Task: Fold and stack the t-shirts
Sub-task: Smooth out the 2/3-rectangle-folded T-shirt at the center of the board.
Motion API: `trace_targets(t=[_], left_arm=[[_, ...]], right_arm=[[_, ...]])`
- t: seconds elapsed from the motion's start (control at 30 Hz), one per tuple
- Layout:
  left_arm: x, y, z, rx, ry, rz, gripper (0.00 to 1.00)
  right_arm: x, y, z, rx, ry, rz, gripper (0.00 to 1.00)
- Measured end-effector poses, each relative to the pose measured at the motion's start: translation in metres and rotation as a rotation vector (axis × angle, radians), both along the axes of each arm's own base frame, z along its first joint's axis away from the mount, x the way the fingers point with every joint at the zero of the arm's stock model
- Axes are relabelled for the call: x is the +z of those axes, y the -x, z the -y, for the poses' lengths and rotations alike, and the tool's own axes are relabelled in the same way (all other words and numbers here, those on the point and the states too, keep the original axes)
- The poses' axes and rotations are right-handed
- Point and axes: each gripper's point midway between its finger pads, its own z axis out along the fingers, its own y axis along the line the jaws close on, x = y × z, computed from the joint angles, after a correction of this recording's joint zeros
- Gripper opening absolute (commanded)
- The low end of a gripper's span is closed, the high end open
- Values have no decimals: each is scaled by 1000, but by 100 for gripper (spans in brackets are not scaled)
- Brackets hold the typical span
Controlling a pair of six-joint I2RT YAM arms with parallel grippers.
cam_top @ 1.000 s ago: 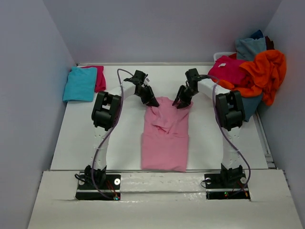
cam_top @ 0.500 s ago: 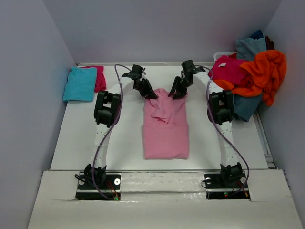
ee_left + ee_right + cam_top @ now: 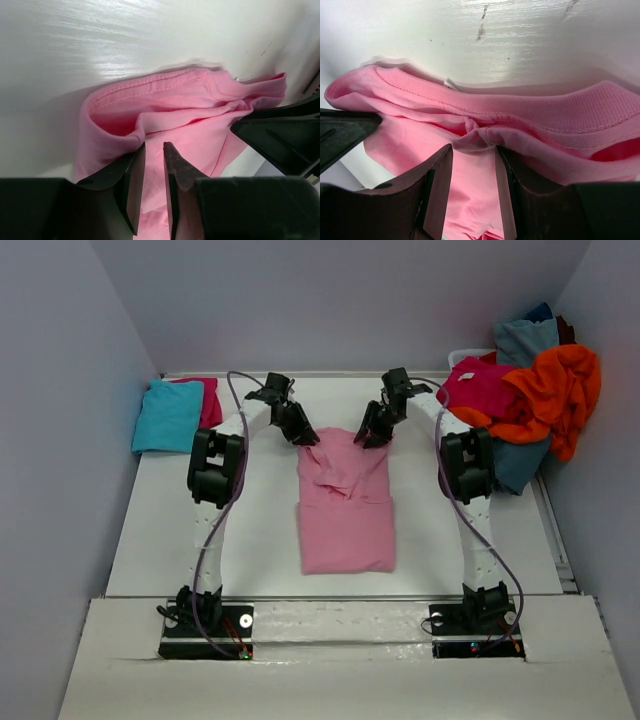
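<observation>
The light pink t-shirt point(image 3: 346, 510) lies lengthwise in the middle of the white table point(image 3: 260, 520), its near part folded flat and its far end rumpled. My left gripper point(image 3: 308, 437) is at the shirt's far left corner. In the left wrist view its jaws point(image 3: 154, 145) stand a narrow gap apart over the pink cloth point(image 3: 175, 100), with nothing pinched between the tips. My right gripper point(image 3: 371, 438) is at the far right corner. In the right wrist view point(image 3: 472, 147) a bunched fold of the shirt point(image 3: 495, 107) is caught between its fingertips.
A folded turquoise t-shirt point(image 3: 168, 415) lies on a magenta one point(image 3: 209, 402) at the far left. At the far right a white bin point(image 3: 468, 354) holds a heap: orange point(image 3: 560, 390), magenta point(image 3: 485, 385) and grey-blue point(image 3: 525, 340) shirts. Walls close in on three sides.
Both grippers have moved toward the far end, dragging the pink shirt's far edge with them. The left jaws have parted slightly.
</observation>
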Motion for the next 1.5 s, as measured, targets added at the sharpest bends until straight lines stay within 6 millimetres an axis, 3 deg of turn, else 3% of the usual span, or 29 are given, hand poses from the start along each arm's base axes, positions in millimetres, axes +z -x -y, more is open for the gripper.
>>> trace_targets(t=[0.23,0.37,0.47,0.6,0.77,0.97,1.17,1.3,1.5], left_arm=[[33,-2,-3,-9,-24,74,37],[60,8,5,-32,-19,119,38],[77,44,14,-66,0,123,39],[85,84,20,-101,26,115,40],[68,122,13,-113,47,50,40],[28,155,0,-113,15,-57,40],[20,163,2,-129,44,-68,41],[24,158,9,-144,91,-44,56],[16,155,21,-165,158,-61,60]], right_arm=[[1,4,6,1,19,15,47],[2,8,10,6,31,15,48],[5,16,15,11,45,10,50],[10,20,20,27,62,13,51],[11,20,23,35,77,21,51],[10,23,24,38,80,12,51],[10,23,24,38,80,11,51],[10,23,24,38,80,11,51],[10,23,24,39,80,11,51]])
